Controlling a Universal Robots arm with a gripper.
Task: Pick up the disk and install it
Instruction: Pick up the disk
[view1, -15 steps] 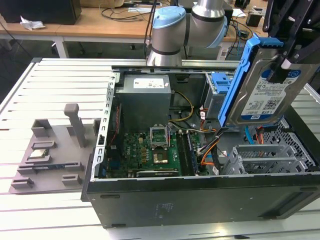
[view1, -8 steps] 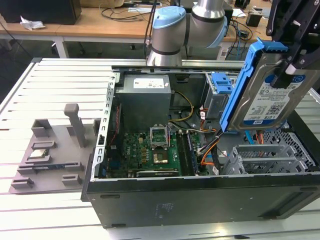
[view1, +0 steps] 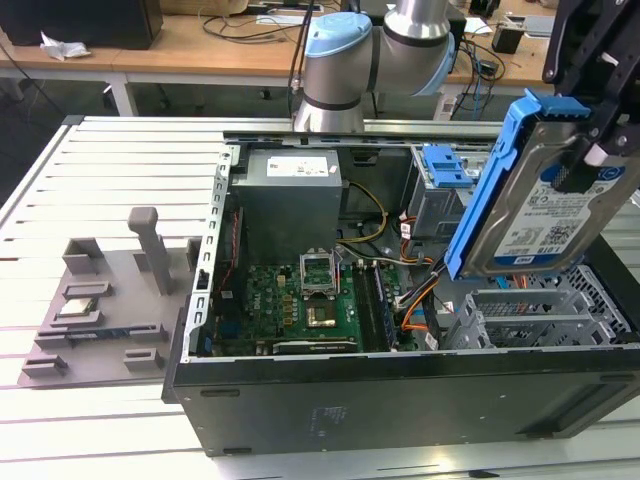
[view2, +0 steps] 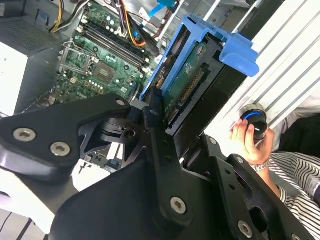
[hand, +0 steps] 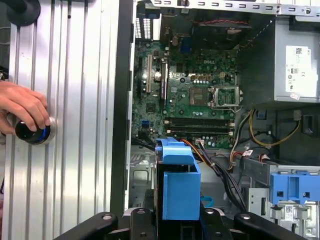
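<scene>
The disk (view1: 540, 215), a silver drive with a white-and-blue label in blue carrier rails, hangs tilted on edge above the right end of the open computer case (view1: 400, 390). My gripper (view1: 592, 160) is shut on its upper right part, black fingers on either side. Below it lies the grey perforated drive cage (view1: 545, 310). The second wrist view shows the disk (view2: 195, 75) end-on, with its connector side visible, clamped between my fingers (view2: 152, 120). In the first wrist view the blue carrier (hand: 177, 185) stands over the case interior.
The case holds a green motherboard (view1: 300, 300), a power supply (view1: 290, 195), cables and a blue latch (view1: 445, 165) on a grey cage. A grey fixture (view1: 110, 290) lies at the exterior view's left. A person's hand (hand: 22, 107) rests on a knob (hand: 32, 132) beside the case.
</scene>
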